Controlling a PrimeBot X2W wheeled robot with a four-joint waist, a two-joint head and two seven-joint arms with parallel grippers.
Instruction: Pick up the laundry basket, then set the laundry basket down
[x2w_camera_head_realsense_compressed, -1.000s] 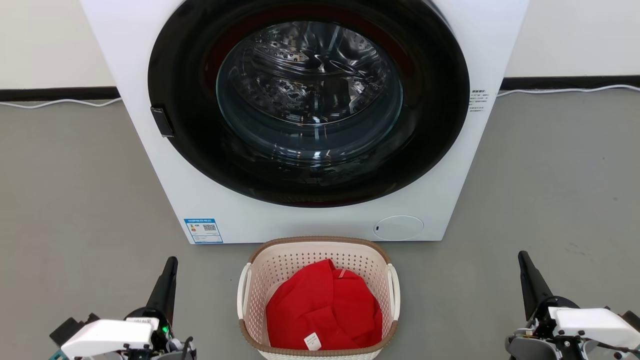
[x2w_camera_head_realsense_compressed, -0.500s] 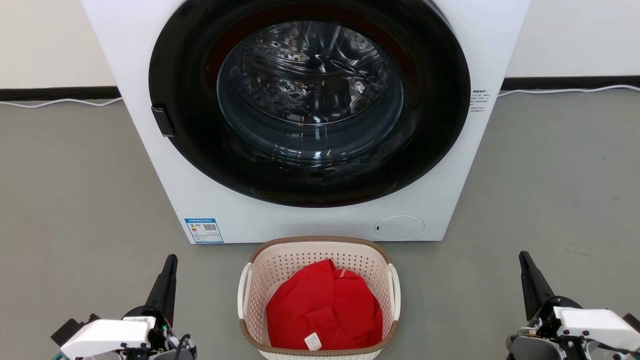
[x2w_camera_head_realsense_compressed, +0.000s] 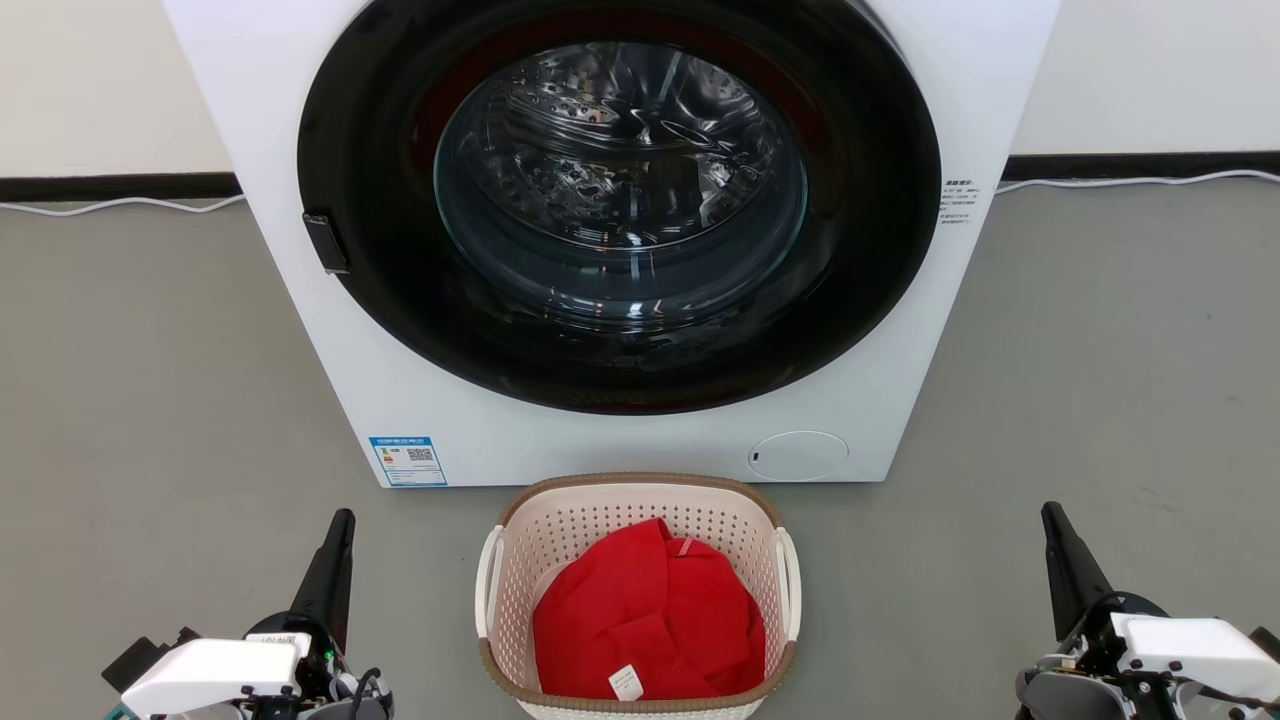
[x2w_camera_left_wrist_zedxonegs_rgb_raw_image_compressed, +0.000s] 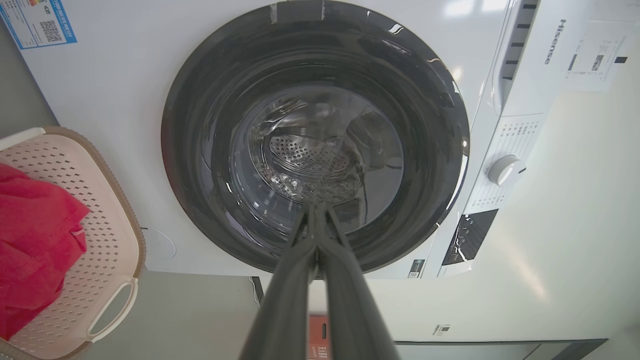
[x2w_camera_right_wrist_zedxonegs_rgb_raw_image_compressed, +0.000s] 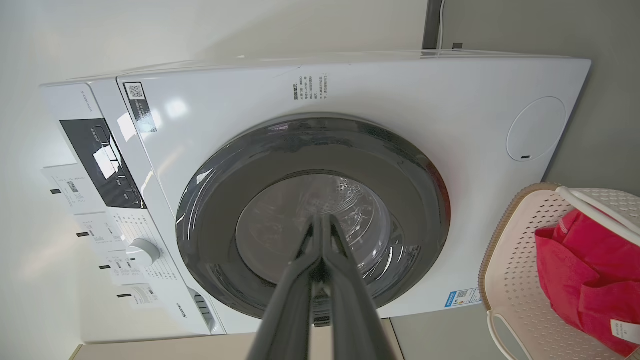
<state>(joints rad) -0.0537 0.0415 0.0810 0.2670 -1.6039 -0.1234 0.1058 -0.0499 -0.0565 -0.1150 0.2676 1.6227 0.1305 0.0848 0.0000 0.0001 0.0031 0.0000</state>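
Observation:
The laundry basket (x2w_camera_head_realsense_compressed: 560, 530) stands on the grey floor just in front of the washer, cream-pink and perforated, with a brown rim and white loop handles on both sides. A red garment (x2w_camera_head_realsense_compressed: 648, 615) lies inside it. My left gripper (x2w_camera_head_realsense_compressed: 343, 520) is at the lower left, well apart from the basket, fingers shut and empty. My right gripper (x2w_camera_head_realsense_compressed: 1050, 512) is at the lower right, also shut and empty. The basket (x2w_camera_left_wrist_zedxonegs_rgb_raw_image_compressed: 100, 230) shows at the left edge of the left wrist view, and the basket (x2w_camera_right_wrist_zedxonegs_rgb_raw_image_compressed: 515, 280) at the right edge of the right wrist view.
A white front-loading washer (x2w_camera_head_realsense_compressed: 420, 400) with a round dark glass door (x2w_camera_head_realsense_compressed: 620, 190) stands right behind the basket. A white cable (x2w_camera_head_realsense_compressed: 1130, 181) runs along the wall's base. Grey floor (x2w_camera_head_realsense_compressed: 150, 400) lies open on both sides.
My left gripper has held still. The right gripper has held still too. The basket has not moved.

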